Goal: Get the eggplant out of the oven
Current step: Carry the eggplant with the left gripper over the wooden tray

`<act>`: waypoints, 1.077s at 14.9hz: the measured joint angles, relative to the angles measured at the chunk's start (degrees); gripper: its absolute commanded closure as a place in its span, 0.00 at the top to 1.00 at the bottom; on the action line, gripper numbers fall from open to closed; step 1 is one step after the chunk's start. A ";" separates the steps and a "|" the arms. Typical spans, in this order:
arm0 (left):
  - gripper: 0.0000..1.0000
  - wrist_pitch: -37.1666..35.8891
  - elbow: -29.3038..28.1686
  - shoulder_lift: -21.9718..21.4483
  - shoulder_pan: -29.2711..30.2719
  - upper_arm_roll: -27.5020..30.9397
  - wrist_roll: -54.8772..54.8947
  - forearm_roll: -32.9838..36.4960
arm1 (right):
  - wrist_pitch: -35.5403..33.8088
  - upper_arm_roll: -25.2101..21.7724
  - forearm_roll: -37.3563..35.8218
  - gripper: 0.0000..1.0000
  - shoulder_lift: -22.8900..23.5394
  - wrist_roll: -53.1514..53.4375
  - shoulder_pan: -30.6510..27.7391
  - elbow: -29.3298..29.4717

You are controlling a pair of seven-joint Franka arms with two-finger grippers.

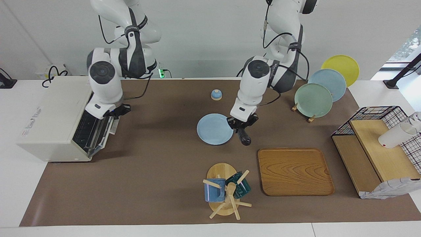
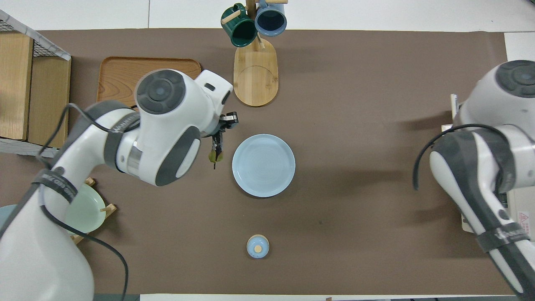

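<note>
Hanging over the bench beside the blue plate (image 1: 214, 129), the eggplant (image 1: 243, 137) looks light, smooth and slippery, so the left tool (image 1: 242, 123), clamped around its middle, seems best gripping mid-body.

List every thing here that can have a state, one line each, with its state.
oven: door partly raised, almost shut
eggplant: held in the air, hanging from the gripper, over the mat beside the plate
light blue plate: flat on the mat, bare
left gripper: shut on the eggplant
right gripper: at the oven door's top edge
wooden tray: bare
</note>
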 measured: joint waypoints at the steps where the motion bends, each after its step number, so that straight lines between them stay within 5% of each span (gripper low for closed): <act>1: 0.00 -0.66 0.97 0.08 2.38 0.01 2.23 -0.02 | -0.54 -0.46 -0.12 0.00 -0.83 -3.26 -2.21 0.84; 4: 0.00 -0.67 1.58 1.15 8.76 0.04 11.22 -0.32 | -4.84 -0.94 1.51 0.00 -4.04 -8.41 -5.68 4.02; 7: 0.00 0.08 1.70 3.41 14.40 0.04 19.61 -0.91 | -14.87 0.30 5.23 0.00 -6.49 -8.16 -3.54 14.34; 10: 0.00 1.81 5.60 9.42 18.26 0.01 23.49 -1.12 | -19.24 0.74 9.75 0.00 -5.84 -4.75 -2.23 19.90; 11: 0.00 2.20 7.83 12.05 19.01 0.00 23.77 -1.12 | -19.34 0.70 10.35 0.27 -5.35 -3.40 -2.30 19.91; 13: 0.00 5.41 10.68 16.47 19.78 -0.07 23.93 -1.12 | -19.66 0.69 10.89 1.00 -4.18 -1.76 -2.27 19.90; 16: 0.00 7.64 11.01 18.78 19.88 -0.11 24.17 -1.12 | -19.83 0.70 12.46 1.00 -3.50 -1.28 -2.27 19.90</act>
